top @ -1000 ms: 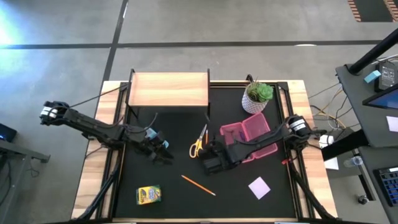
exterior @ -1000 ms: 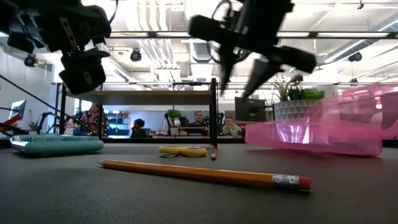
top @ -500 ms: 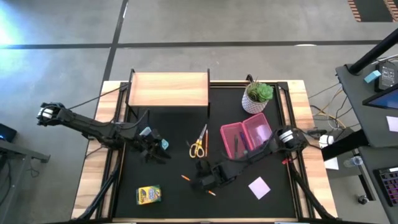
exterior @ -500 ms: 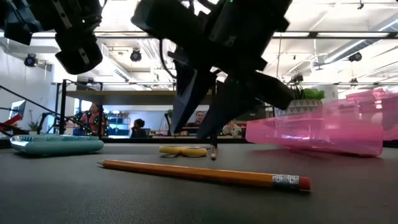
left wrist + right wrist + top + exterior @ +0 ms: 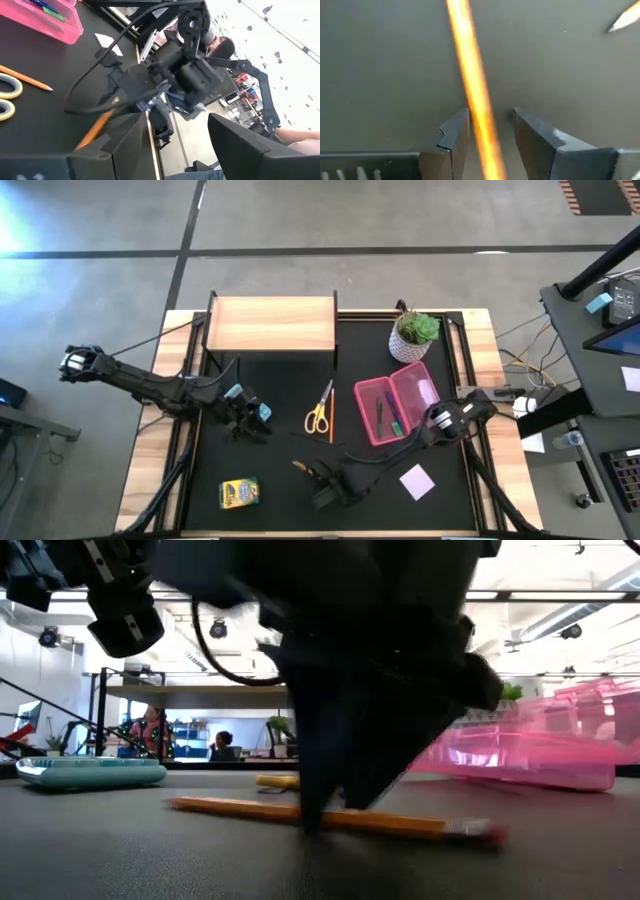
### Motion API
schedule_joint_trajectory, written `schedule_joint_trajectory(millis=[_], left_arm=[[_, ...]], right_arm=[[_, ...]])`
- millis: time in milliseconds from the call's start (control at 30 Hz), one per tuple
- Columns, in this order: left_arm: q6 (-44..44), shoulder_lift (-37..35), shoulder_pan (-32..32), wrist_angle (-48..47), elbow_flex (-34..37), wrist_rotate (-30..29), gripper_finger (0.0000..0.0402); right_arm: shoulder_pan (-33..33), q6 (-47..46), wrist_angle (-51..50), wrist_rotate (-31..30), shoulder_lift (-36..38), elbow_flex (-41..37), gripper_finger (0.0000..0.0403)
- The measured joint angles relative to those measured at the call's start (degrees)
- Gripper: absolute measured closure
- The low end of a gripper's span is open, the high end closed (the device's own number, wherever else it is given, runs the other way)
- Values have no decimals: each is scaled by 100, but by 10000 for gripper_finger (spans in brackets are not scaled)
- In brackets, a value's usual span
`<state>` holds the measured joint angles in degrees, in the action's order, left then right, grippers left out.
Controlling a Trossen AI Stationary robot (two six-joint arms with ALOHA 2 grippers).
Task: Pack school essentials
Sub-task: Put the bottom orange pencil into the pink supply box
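Observation:
An orange pencil [image 5: 298, 468] lies flat on the black mat near the table's near edge. My right gripper [image 5: 322, 480] is down over it, open. In the right wrist view its fingers stand either side of the pencil [image 5: 472, 85]. Yellow-handled scissors [image 5: 318, 417] and a second orange pencil [image 5: 331, 420] lie mid-table. The crayon box [image 5: 238, 493] and the lilac note pad [image 5: 417, 481] lie near the near edge. My left gripper [image 5: 250, 420] hovers open and empty, left of the scissors. My right gripper [image 5: 487, 127] comes from above, pointing down, with its fingers [image 5: 455, 132] set across the orange pencil's shaft [image 5: 482, 125]. The pencil lies flat on the mat between them. Whether the pads touch it, I cannot tell.
The pink case [image 5: 398, 405] lies open at the right with a blue pencil and a green item inside. A potted plant [image 5: 413, 335] stands beyond it. A wooden shelf [image 5: 272, 323] stands at the far edge. People sit in the room behind.
My right gripper has travelled from beside the pink case toward the table's near edge and leftward. It has come down until its fingers straddle the orange pencil. My left gripper has drawn back a little toward the table's left edge.

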<state>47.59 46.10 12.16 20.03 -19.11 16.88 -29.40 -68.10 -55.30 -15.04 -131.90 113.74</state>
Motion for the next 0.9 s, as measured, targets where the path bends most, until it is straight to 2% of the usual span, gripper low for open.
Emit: schedule_joint_trajectory(millis=[200,300,633,900], left_arm=[[2,27,0,-17,0,-2,191],[2,27,0,-9,0,-2,191],[9,31,0,-8,0,-4,191],[13,35,0,-8,0,-11,191]], right_arm=[[3,383,-368,341,-354,539,266],[-1,413,-431,365,-431,644,280],[-3,365,-453,464,-434,687,386],[-1,392,-470,510,-318,665,388]])
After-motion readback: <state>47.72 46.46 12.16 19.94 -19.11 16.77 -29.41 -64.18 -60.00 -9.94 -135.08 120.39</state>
